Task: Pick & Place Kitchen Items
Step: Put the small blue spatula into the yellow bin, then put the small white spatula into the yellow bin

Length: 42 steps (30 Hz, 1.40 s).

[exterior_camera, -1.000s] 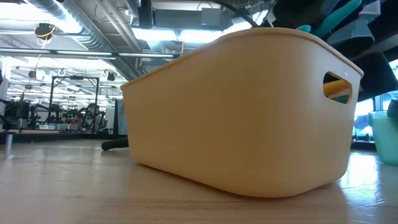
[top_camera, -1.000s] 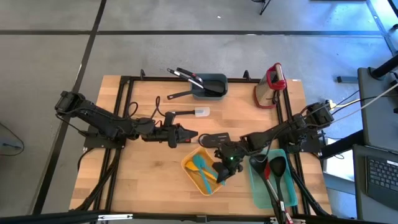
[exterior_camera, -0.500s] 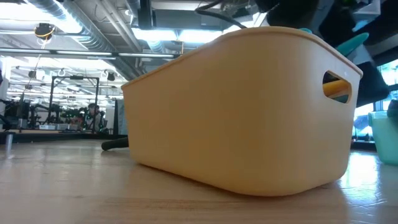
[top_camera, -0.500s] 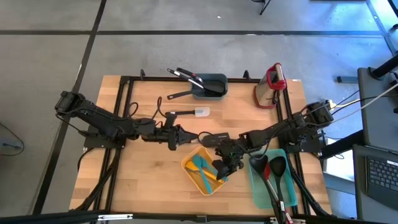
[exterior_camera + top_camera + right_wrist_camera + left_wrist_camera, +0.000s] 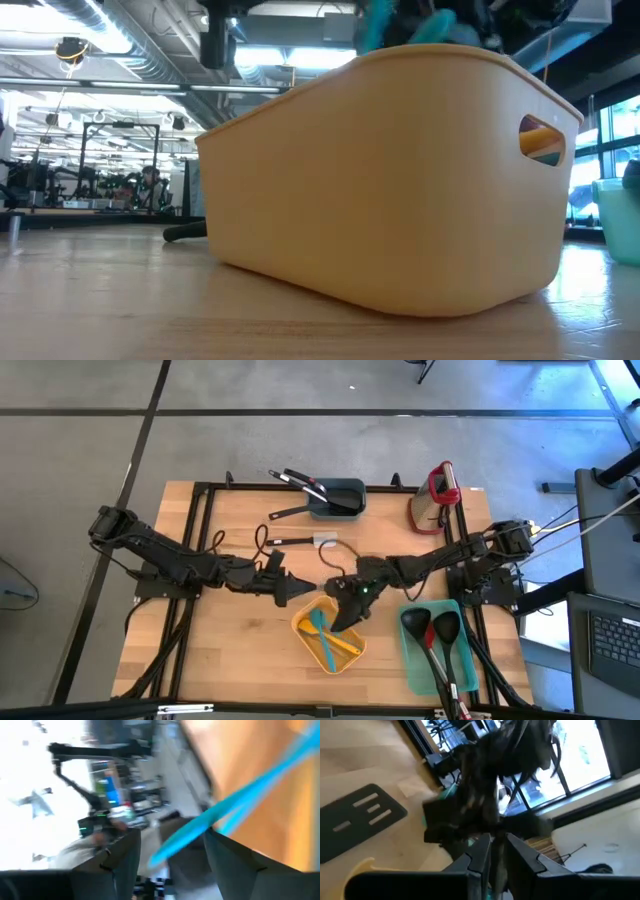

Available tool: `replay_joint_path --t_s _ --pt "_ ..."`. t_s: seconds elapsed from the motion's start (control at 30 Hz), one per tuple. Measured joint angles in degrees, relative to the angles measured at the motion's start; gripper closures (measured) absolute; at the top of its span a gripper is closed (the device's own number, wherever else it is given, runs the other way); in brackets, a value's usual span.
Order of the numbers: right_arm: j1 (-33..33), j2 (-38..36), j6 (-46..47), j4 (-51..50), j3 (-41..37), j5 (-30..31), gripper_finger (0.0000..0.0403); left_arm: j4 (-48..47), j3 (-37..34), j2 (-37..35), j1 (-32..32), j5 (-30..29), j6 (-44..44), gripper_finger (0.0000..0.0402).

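A yellow basket (image 5: 303,630) stands near the table's front edge with a teal spatula (image 5: 318,624) and an orange one (image 5: 345,645) in it. My right gripper (image 5: 345,610) hovers open over the basket's far right part. In its wrist view a teal spatula's handle (image 5: 235,795) runs between the spread fingers. My left gripper (image 5: 303,593) is level at the basket's far left corner with its fingers close together (image 5: 498,854) and nothing seen between them. A black slotted turner head (image 5: 360,820) lies flat on the table beside it. My right gripper stands open around the teal spatula's handle (image 5: 200,827). The picture is blurred, so I cannot tell whether a finger touches the handle.
A teal bin (image 5: 412,660) with black ladles (image 5: 430,625) stands at the front right. At the far edge a dark bin (image 5: 340,488) holds utensils. A red holder (image 5: 440,482) is at the far right. A black turner (image 5: 288,513) and a white spatula (image 5: 318,540) lie behind the grippers.
My right gripper has gone toward the table's far edge and a little left across the basket. In the low view the teal spatula has swung from the basket's right end toward its middle. My left gripper has shifted slightly toward the near edge, closer to the basket.
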Motion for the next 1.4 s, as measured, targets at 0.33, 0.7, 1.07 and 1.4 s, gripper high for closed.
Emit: replay_joint_path --t_s 0.33,0.7,1.07,1.4 --pt "-4.2 -0.1 13.0 31.4 0.0 -3.1 0.0181 1.4 0.0 0.0 -4.9 -2.8 0.7 0.0352" --pt "-5.3 -0.1 16.8 37.1 0.0 -1.1 0.0181 1.4 0.0 0.0 -10.5 -8.1 -1.3 0.0352" --pt "-5.3 -0.1 16.9 45.3 0.0 4.3 0.0181 12.7 0.0 0.0 -9.7 -9.0 4.6 0.0352" --pt "-4.1 -0.6 13.6 63.2 0.2 16.5 0.0180 16.4 0.0 -0.1 -7.3 -9.1 2.0 0.0352"
